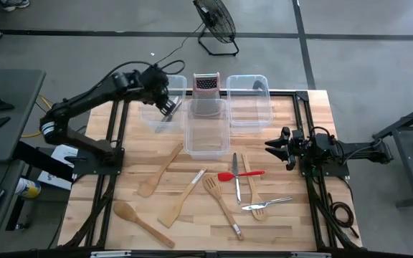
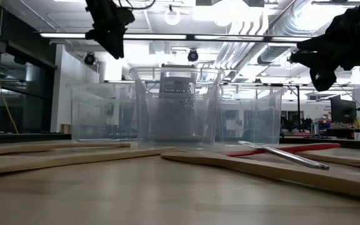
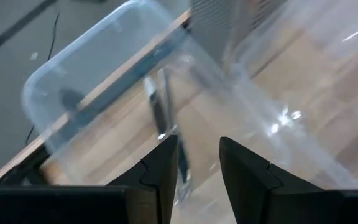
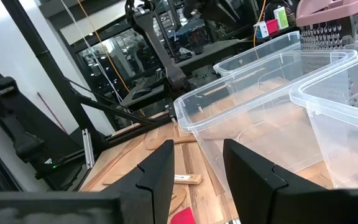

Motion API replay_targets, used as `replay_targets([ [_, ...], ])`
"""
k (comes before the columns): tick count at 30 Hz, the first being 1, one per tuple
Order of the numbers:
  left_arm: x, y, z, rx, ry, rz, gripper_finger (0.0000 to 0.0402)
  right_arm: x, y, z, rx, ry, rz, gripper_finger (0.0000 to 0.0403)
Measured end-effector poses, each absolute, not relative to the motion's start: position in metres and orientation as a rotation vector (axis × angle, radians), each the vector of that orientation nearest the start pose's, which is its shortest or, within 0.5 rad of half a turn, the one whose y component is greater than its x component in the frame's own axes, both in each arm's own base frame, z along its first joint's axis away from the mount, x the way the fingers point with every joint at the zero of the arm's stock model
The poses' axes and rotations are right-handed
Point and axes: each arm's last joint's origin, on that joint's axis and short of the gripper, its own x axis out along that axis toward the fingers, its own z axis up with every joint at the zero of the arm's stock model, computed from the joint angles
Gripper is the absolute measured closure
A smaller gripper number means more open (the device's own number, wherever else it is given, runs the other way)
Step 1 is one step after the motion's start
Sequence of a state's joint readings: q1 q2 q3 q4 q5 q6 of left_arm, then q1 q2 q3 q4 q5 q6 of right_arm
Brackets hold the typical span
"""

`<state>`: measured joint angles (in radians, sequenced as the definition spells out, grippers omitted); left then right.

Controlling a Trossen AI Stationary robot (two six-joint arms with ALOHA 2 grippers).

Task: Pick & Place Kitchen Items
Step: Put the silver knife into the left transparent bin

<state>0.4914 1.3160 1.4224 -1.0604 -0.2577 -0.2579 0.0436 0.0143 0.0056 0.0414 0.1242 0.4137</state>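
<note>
My left gripper (image 1: 168, 107) (image 3: 197, 146) hangs open above the left clear bin (image 1: 162, 93), pointing slantwise down, with nothing between its fingers. A metal utensil (image 3: 159, 115) lies on that bin's floor below it. More kitchen items lie flat on the table's near half. They include a wooden spoon (image 1: 142, 221), two wooden spatulas (image 1: 160, 170) (image 1: 181, 201), a slotted wooden turner (image 1: 217, 193), a red-headed spatula (image 1: 241, 174) and two silver knives. My right gripper (image 1: 282, 147) (image 4: 197, 152) waits open and level at the table's right side.
A middle bin (image 1: 206, 132) and a right bin (image 1: 249, 100) stand beside the left one at the table's far side. A metal box grater (image 1: 206, 89) with a pinkish top stands upright between them. A floor fan (image 1: 217, 25) is beyond the table.
</note>
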Motion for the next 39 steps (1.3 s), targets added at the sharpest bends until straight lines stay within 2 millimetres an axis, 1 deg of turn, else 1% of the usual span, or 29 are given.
replay_targets([
  [7,0.214,0.092,0.357,-0.202,0.634,0.638,0.0284,0.098,0.001,0.168,0.416,-0.049,-0.073,0.0272],
  [11,0.21,0.074,0.348,-0.14,0.543,0.518,0.0284,0.098,0.001,0.168,0.416,-0.049,-0.073,0.0272],
  [20,0.194,0.038,0.317,-0.1,0.378,0.352,0.0284,0.098,0.001,0.168,0.416,-0.049,-0.073,0.0272],
  [24,0.19,0.021,0.307,-0.085,0.293,0.263,0.0282,0.098,0.001,0.168,0.416,-0.049,-0.072,0.0272],
  [27,0.189,0.008,0.304,-0.058,0.241,0.19,0.0272,0.098,0.001,0.168,0.416,-0.049,-0.073,0.0272],
  [32,0.183,-0.003,0.293,-0.038,0.168,0.123,0.0253,0.098,0.001,0.168,0.416,-0.049,-0.073,0.0272],
  [36,0.173,-0.005,0.283,-0.04,0.142,0.112,0.0249,0.098,0.001,0.168,0.416,-0.049,-0.073,0.0272],
  [39,0.166,-0.005,0.279,-0.045,0.118,0.084,0.0249,0.098,0.001,0.168,0.416,-0.049,-0.073,0.0272],
])
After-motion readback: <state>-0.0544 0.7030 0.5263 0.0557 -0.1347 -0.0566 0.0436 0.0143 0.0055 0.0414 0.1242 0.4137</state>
